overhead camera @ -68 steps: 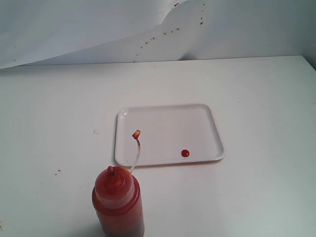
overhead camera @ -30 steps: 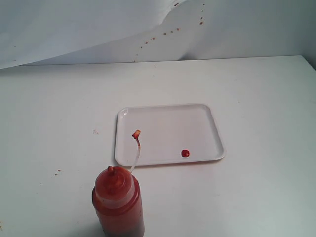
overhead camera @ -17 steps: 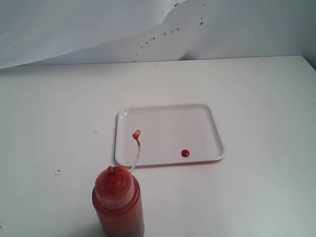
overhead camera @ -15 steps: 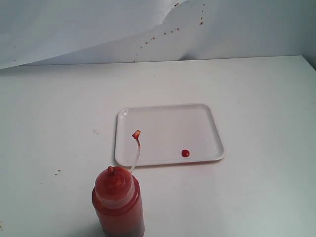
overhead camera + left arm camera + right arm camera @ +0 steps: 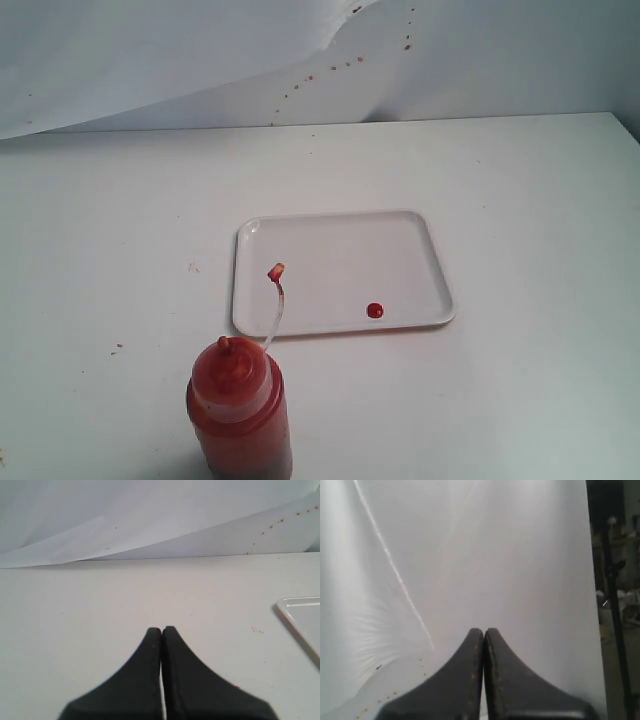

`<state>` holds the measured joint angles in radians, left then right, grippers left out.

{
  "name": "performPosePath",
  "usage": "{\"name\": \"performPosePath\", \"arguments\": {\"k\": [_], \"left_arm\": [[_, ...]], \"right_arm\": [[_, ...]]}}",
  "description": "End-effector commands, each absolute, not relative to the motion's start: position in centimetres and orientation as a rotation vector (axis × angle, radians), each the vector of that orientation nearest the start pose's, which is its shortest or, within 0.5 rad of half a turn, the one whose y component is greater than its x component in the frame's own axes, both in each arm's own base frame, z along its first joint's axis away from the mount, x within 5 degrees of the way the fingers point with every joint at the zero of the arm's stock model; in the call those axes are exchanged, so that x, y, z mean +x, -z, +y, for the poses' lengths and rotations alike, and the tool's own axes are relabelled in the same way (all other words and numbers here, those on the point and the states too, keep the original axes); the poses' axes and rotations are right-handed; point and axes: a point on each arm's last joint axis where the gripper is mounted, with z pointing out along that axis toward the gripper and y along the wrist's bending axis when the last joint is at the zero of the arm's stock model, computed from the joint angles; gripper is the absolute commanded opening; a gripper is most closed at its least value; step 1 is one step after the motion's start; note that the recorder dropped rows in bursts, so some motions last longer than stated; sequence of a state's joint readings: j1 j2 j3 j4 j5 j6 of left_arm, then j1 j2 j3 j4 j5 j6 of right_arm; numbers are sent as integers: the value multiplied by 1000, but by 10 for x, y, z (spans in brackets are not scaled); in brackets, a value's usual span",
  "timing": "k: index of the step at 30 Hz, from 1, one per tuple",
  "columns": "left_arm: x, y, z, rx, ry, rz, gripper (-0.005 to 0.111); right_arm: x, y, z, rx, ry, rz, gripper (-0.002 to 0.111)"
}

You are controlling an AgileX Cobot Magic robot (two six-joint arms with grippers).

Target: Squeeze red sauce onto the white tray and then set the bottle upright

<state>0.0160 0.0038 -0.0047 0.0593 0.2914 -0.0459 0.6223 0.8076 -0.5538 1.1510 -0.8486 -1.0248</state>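
The bottle stands upright at the table's near edge, red with sauce, its clear tether arching to a small red tip cap over the white tray. A small round blob of red sauce lies near the tray's front rim. Neither gripper appears in the exterior view. In the left wrist view my left gripper is shut and empty above bare table, with a corner of the white tray off to one side. In the right wrist view my right gripper is shut and empty, facing the white backdrop.
A white backdrop sheet with reddish-brown specks hangs behind the white table. A few tiny specks mark the tabletop left of the bottle. Dark room clutter shows past the backdrop's edge in the right wrist view.
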Motion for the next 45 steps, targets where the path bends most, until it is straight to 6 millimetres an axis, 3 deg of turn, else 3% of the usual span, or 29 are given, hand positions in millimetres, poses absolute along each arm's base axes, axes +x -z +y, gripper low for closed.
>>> {"name": "performPosePath", "arguments": {"k": [1,8,14,23,27,35,45], "left_arm": [[55,-187,3,-17,-43,1768,0],[55,-187,3,-17,-43,1768,0],[55,-187,3,-17,-43,1768,0],[55,-187,3,-17,-43,1768,0],[55,-187,3,-17,-43,1768,0],[55,-187,3,-17,-43,1768,0],[55,-187,3,-17,-43,1768,0]], "right_arm": [[147,-353,21,162,-150,1438,0],[101,-370,-8,217,-100,1332,0],[67,-379,-13,240,-38,1221,0],[65,-376,-5,166,-80,1257,0],[66,-370,-1,33,21,1332,0],[69,-333,-7,4,160,1431,0],[80,-265,-8,24,127,1624,0]]}}
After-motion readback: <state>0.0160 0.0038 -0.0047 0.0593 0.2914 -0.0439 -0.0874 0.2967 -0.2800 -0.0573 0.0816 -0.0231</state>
